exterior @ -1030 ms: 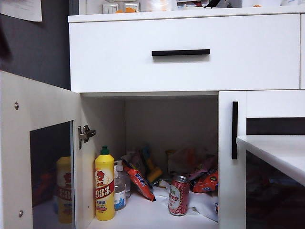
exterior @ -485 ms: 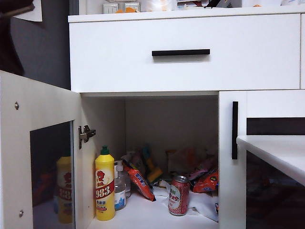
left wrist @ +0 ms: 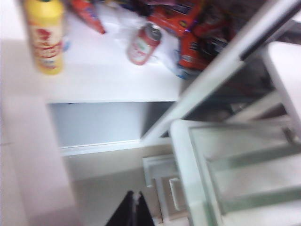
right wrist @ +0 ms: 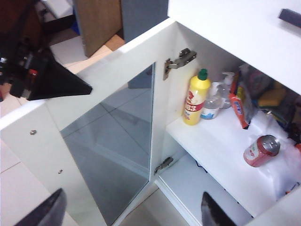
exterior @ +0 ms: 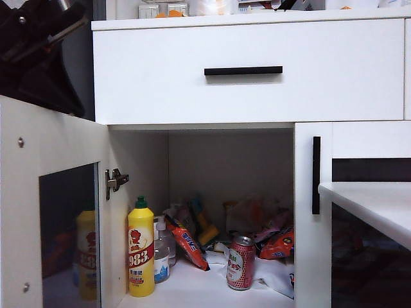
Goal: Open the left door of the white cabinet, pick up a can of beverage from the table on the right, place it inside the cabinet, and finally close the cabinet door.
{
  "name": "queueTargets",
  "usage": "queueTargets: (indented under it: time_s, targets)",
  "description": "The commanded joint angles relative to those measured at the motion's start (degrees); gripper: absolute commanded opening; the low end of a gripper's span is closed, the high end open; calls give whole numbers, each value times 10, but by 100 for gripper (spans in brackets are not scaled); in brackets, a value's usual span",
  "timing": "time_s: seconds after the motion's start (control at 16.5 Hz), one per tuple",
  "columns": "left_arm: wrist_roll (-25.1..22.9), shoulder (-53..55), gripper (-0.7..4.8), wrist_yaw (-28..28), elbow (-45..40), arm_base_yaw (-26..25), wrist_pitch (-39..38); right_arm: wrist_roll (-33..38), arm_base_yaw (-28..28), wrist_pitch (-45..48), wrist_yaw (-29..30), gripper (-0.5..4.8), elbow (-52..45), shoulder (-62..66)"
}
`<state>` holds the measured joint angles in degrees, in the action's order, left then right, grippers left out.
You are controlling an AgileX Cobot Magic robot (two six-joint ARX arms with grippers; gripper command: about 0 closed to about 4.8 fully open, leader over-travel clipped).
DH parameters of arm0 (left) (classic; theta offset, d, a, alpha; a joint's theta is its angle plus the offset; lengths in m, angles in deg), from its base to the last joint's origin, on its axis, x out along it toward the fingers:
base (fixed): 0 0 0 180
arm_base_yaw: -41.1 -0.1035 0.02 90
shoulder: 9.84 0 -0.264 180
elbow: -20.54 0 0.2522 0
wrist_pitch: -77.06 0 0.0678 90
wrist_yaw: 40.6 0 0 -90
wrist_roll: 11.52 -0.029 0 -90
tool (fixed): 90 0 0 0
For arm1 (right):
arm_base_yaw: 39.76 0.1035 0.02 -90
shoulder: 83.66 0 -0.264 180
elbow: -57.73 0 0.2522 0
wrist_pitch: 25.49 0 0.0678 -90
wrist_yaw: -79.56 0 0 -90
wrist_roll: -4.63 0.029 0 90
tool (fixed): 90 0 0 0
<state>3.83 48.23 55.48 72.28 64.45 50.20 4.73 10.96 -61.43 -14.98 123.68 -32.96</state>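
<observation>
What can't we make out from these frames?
- Left gripper: shut tips only, at the left wrist view's edge; exterior view shows just a dark arm above the left door.
- Right gripper: open fingers cropped; absent from the exterior view.
- Can of beverage label: too small, blurred.
- Table top: cut off.
- Snack packets: print unreadable.

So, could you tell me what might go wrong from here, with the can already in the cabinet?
1. The shut left gripper sits at the top edge of the open left door; a glancing push may slip off.
2. The yellow bottle stands near the shelf's front edge, so the closing door could clip it.
3. The open right gripper hovers before the opening, possibly in the door's path.
</observation>
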Motion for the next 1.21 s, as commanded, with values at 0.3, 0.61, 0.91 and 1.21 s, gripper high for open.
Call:
queueTargets:
  time_s: [0.3,0.61,0.91,1.21]
  targets:
    - [13,-80,-6,-180,6,-1,-111,-2,-1,9,-9,367,3,-4]
    - [14,-79,-6,-243,5,-1,-165,-2,0,9,-9,367,3,-9]
    - [23,-61,-6,-57,-2,-1,-90,-2,0,10,-9,367,3,-17]
    - [26,45,-6,45,-2,-1,5,-2,0,9,-20,368,3,-32]
